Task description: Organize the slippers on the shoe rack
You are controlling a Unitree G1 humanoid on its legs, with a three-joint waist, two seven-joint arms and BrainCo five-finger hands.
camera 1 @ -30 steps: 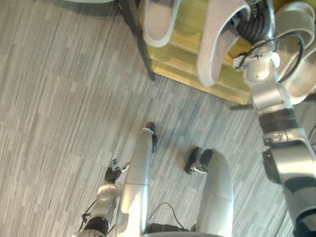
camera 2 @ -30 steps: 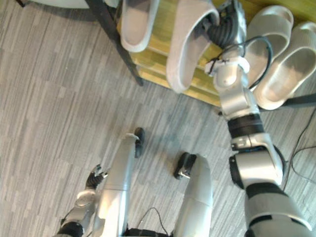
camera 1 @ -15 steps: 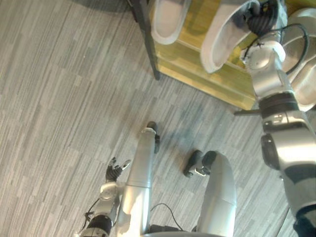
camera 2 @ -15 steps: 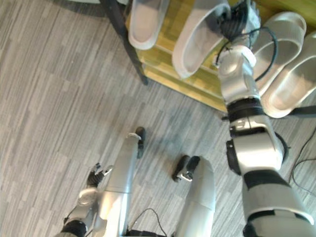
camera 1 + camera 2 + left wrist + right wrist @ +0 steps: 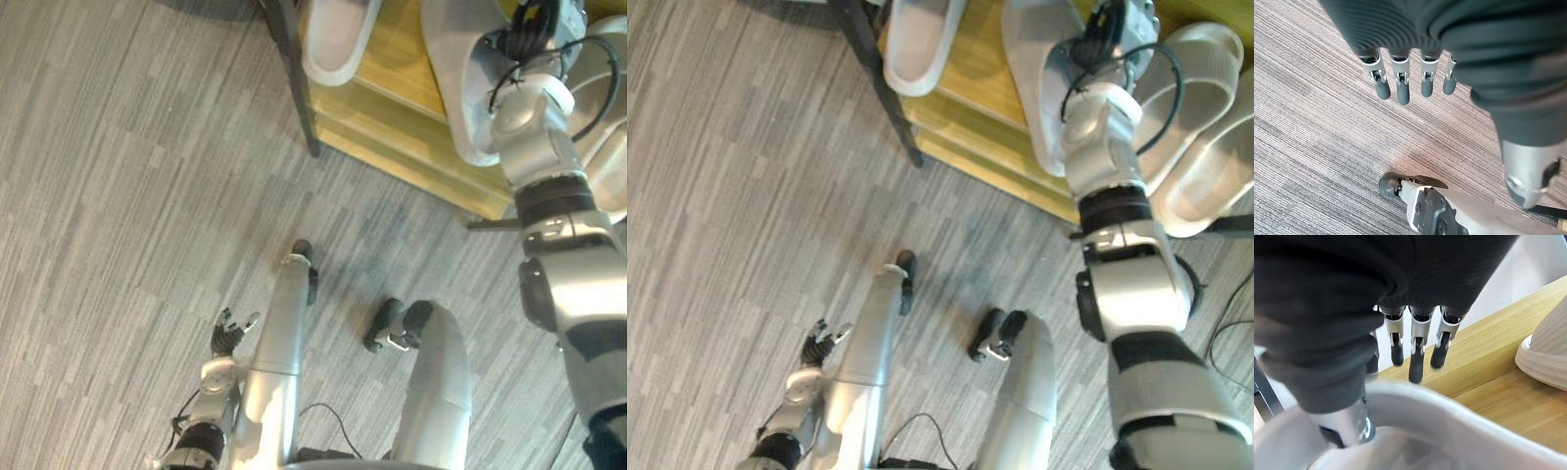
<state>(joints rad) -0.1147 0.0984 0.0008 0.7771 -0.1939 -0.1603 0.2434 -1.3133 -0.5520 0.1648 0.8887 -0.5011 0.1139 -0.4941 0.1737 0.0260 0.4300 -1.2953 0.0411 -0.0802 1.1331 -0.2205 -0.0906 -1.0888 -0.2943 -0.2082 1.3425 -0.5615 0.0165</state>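
Across the floor, grey striped carpet (image 5: 118, 196), much the largest thing on view. Along its far edge, the shoe rack (image 5: 402, 54): stepped shelves of yellow wood, carried at the left corner on a dark leg (image 5: 294, 78). On the wood, four slippers of one kind: pale grey, thick-soled, with a broad band over the foot. At the right end, a pair of slippers (image 5: 1190, 98), side by side and touching, openings upward, partly hidden behind the right arm (image 5: 549, 196) crossing in front of the shelf. Near the middle, a slipper (image 5: 456, 88), lying lengthwise, sole down, its near end out over the front steps of the rack; cannot tell whether resting on the wood or just above it. Just beside the leg, a lone slipper (image 5: 338, 39), also sole down, apart from the middle one, bare wood between. At the middle slipper's far end, the right hand (image 5: 1117, 24): thumb down inside the opening, fingers (image 5: 1415, 362) reaching nearly straight over the band, letting go of the band. Low above the carpet, well apart from the rack, the left hand (image 5: 227, 338): fingers (image 5: 1400, 88) straight, slightly spread, gripping nothing.
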